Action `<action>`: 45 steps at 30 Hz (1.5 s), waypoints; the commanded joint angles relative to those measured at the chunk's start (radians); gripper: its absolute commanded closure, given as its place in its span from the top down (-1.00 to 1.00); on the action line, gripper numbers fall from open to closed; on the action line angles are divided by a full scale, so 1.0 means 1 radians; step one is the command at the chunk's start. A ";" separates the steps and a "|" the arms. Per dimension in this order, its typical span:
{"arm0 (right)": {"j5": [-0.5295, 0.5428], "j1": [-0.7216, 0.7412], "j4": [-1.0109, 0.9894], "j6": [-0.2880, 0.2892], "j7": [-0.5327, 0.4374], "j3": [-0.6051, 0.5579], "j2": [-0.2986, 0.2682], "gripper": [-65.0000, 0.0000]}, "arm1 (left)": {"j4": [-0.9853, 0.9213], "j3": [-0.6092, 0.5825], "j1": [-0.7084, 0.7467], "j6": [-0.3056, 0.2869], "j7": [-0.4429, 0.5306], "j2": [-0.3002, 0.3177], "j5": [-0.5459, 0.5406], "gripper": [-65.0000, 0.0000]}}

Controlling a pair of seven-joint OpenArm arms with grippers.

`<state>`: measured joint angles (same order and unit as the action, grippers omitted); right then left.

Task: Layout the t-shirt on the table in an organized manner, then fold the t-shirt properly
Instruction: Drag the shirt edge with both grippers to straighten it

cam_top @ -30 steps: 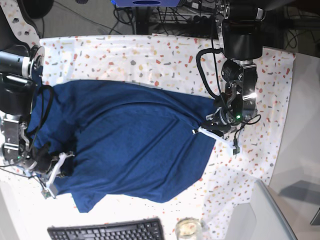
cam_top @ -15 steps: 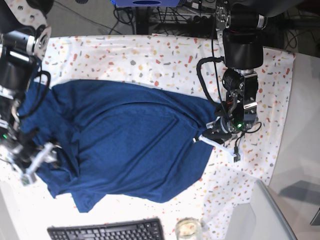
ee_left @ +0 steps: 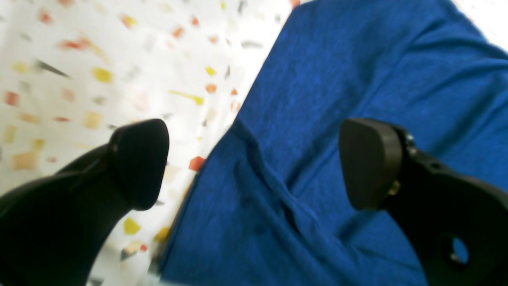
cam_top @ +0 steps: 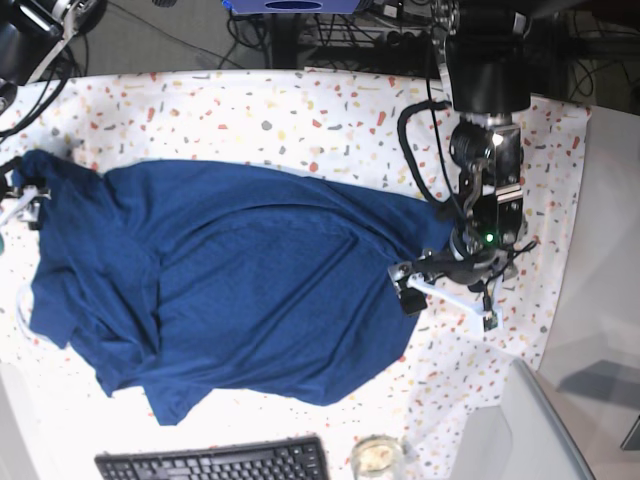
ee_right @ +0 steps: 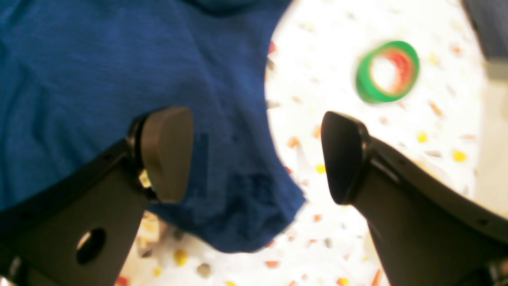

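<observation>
The t-shirt (cam_top: 240,290) is being shown spread over the speckled worktop (cam_top: 300,110), crumpled along its lower edge. In the base view its long axis is running roughly side to side, from that view's left edge to the middle right; which end is the collar cannot be told.

The left end effector (cam_top: 445,285) is being seen at the garment's right-hand edge in the base view, with its jaws spread wide and nothing pinched between them. In the left wrist view, one finger (ee_left: 139,163) is being held over the speckled cloth and the other over the blue fabric, so the shirt's edge is lying in the gap between them.

The right end effector (ee_right: 256,155) is likewise being shown with jaws spread apart and empty. One finger (ee_right: 166,153) is positioned over the shirt, the other over the bare worktop, with a corner of the fabric lying below the gap. A green tape roll (ee_right: 387,71) is lying on the worktop, apart from the shirt.
</observation>
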<state>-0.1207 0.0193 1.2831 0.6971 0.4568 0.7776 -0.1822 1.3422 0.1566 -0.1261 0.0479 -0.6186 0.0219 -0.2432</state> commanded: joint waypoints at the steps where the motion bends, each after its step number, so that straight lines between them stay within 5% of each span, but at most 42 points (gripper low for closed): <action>1: 0.014 0.003 0.019 0.001 -0.019 0.021 -0.018 0.41 | 0.062 -0.005 0.019 -0.010 0.018 -0.003 -0.006 1.00; 5: 0.014 -0.023 0.019 0.001 -0.019 0.073 -0.018 0.24 | 0.151 0.001 0.138 -0.010 0.026 -0.017 -0.006 1.00; 6: 0.014 -0.026 0.019 0.001 -0.019 0.084 -0.020 0.15 | 0.151 0.004 0.153 -0.010 0.026 -0.015 -0.006 0.87; 12: 0.014 -0.023 0.010 0.001 -0.011 0.113 -0.020 -0.76 | 0.056 -0.001 0.164 -0.012 0.081 -0.015 -0.006 -1.00; 14: 0.014 -0.023 0.010 0.001 -0.010 0.113 -0.020 -1.00 | 0.032 -0.005 0.164 -0.012 0.148 -0.013 -0.002 -1.00; 16: 0.014 -0.023 0.010 0.001 -0.010 0.113 -0.018 -0.89 | 0.009 -0.015 0.162 -0.013 0.199 -0.013 0.003 -1.00; 26: 0.013 -0.018 -0.122 0.001 -0.010 0.110 -0.027 -1.00 | -0.142 -0.085 0.127 -0.010 0.349 0.031 0.003 -1.00; 31: 0.011 -0.017 -0.158 0.001 -0.014 0.110 -0.027 -1.00 | -0.221 -0.093 0.098 -0.009 0.354 0.060 0.012 -1.00; 37: 0.011 0.046 -0.316 0.001 -0.017 0.110 -0.095 -1.00 | -0.356 -0.084 0.064 -0.009 0.354 0.057 0.190 -1.00; 45: 0.011 0.049 -0.314 0.001 -0.017 0.110 -0.121 -1.00 | -0.356 -0.084 0.092 -0.009 0.354 0.072 0.195 -1.00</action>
<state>-0.1204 0.0547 0.9485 0.6968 0.4572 0.8845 -0.2733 0.9932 0.0689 -0.0547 0.0204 -0.1822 0.0826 -0.0593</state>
